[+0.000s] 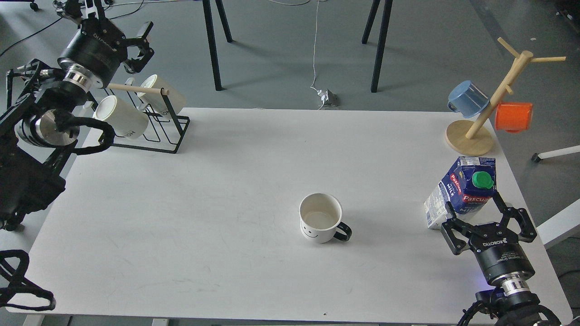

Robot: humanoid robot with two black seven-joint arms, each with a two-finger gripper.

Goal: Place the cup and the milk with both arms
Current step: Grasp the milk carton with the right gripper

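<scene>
The cup (pixel 321 218), white with a black handle and a smiley face, stands upright on the white table (pixel 226 181), right of centre. The milk (pixel 462 190), a blue and white carton with a green cap, stands at the right side. My right gripper (pixel 473 204) is open; its fingers (pixel 449 213) overlap the lower near side of the carton, and whether they touch it I cannot tell. My left gripper (pixel 121 25) is open and empty, raised at the far left above the black mug rack, far from the cup.
A black wire rack (pixel 154 127) with two cream mugs (pixel 121 117) sits at the table's back left. A wooden mug tree (pixel 485 113) with a blue mug (pixel 466 97) and an orange mug (pixel 513 116) stands at the back right. Black table legs (pixel 213 40) stand behind.
</scene>
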